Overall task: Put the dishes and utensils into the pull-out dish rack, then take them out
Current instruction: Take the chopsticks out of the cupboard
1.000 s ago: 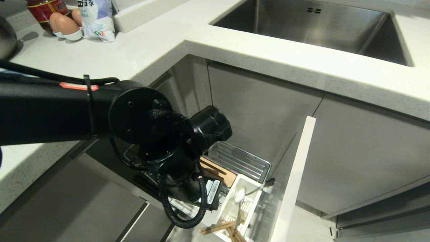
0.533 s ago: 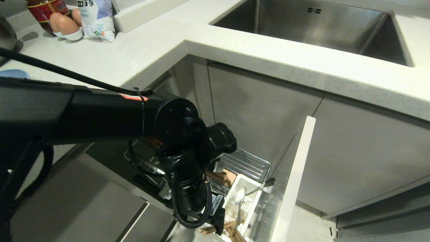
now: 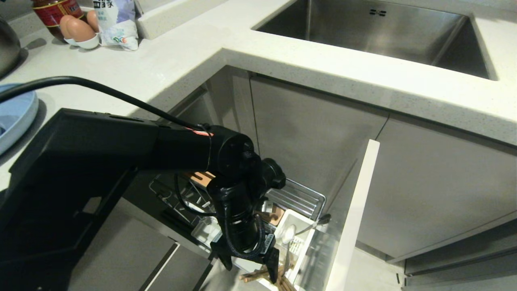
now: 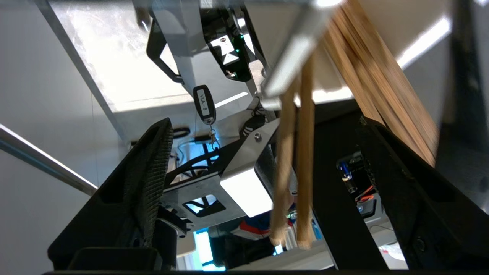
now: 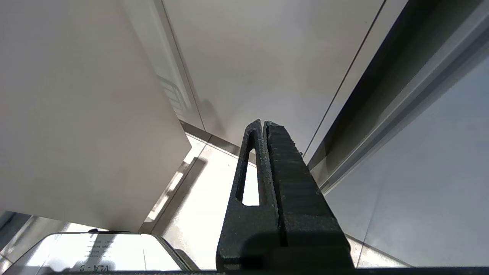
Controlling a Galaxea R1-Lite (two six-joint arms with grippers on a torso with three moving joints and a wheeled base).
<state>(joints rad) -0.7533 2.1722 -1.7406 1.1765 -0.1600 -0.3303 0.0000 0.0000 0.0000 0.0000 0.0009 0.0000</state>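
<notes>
The pull-out dish rack (image 3: 297, 196) stands open below the counter, its pale front panel (image 3: 355, 210) to the right. In its white caddy (image 3: 301, 222) lie the silver spoon (image 3: 289, 233) and wooden chopsticks (image 3: 258, 274). My left gripper (image 3: 249, 270) hangs over the caddy's near end, open. Two chopsticks (image 4: 294, 172) stand between its fingers (image 4: 149, 179), touching neither, below the spoon handle (image 4: 294, 49). A pale blue plate (image 3: 14, 115) rests on the counter at far left. My right gripper (image 5: 263, 123) is parked low by the cabinet fronts, shut and empty.
The steel sink (image 3: 375, 28) is set in the white counter (image 3: 181, 56) above the rack. Eggs in a cup (image 3: 78, 30), a bag (image 3: 117, 22) and a jar (image 3: 52, 10) stand at the back left. Grey cabinet doors (image 3: 319, 133) close in behind the rack.
My left arm has dropped and reached down toward the caddy's near end. Its gripper now straddles the chopsticks. The blue plate on the counter has come into sight.
</notes>
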